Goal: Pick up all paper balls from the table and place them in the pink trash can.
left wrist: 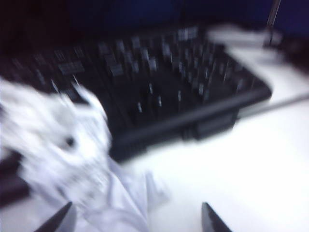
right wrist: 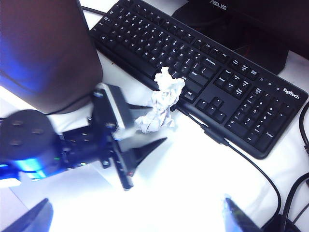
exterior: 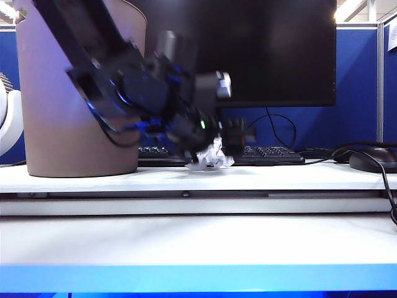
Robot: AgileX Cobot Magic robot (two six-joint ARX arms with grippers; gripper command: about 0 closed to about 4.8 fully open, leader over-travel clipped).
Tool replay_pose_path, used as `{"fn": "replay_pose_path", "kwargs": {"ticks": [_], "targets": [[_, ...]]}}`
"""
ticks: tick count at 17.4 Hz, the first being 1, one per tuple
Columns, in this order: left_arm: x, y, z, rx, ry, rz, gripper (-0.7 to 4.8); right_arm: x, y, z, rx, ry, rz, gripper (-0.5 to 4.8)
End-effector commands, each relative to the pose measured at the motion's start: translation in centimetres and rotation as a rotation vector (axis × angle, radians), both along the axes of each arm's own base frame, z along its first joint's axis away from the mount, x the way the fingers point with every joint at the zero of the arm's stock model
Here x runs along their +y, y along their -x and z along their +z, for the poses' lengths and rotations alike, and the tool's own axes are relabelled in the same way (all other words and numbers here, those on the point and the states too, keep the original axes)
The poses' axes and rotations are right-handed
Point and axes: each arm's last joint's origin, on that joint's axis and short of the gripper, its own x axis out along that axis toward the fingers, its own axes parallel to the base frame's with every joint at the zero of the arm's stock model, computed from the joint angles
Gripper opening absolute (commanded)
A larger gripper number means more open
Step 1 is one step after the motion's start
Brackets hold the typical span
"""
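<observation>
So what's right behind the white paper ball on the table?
A black keyboard lies right behind the white paper ball, with a monitor further back. The left gripper covers the ball's near side, jaws apart; the right gripper hangs open above.

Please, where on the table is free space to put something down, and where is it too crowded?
Free: the bare table in front of the keyboard, beside its cable; the right gripper hangs open above it. Also the front ledge. Crowded: between pink trash can and keyboard, where the left gripper, open, meets the white paper ball.
</observation>
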Motion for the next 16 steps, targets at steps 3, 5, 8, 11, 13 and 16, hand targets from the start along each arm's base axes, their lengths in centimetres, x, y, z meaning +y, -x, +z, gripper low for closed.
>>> {"fn": "replay_pose_path", "kwargs": {"ticks": [3, 5, 8, 11, 13, 16], "targets": [[-0.1, -1.5, 0.2, 0.087, -0.077, 0.070, -0.10, -0.1, 0.3, 0.3, -0.011, -0.002, 0.005, 4.79], [-0.4, -1.7, 0.7, 0.149, -0.092, 0.006, -0.06, -0.1, 0.3, 0.3, -0.015, 0.004, 0.008, 4.79], [-1.9, -1.2, 5.0, 0.132, -0.092, -0.108, -0.06, -0.3, 0.0, -0.1, -0.024, 0.101, -0.056, 4.79], [-1.8, 0.7, 12.9, -0.023, -0.022, -0.153, -0.06, -0.7, -0.4, -0.8, -0.028, 0.213, -0.153, 4.79], [-0.2, 2.3, 19.7, -0.134, 0.014, -0.139, -0.06, -1.3, -1.1, -2.1, -0.009, 0.244, -0.179, 4.79], [2.0, 4.5, 26.4, -0.242, -0.014, -0.137, -0.06, -1.6, -2.6, -4.8, 0.019, 0.258, -0.193, 4.79]]}}
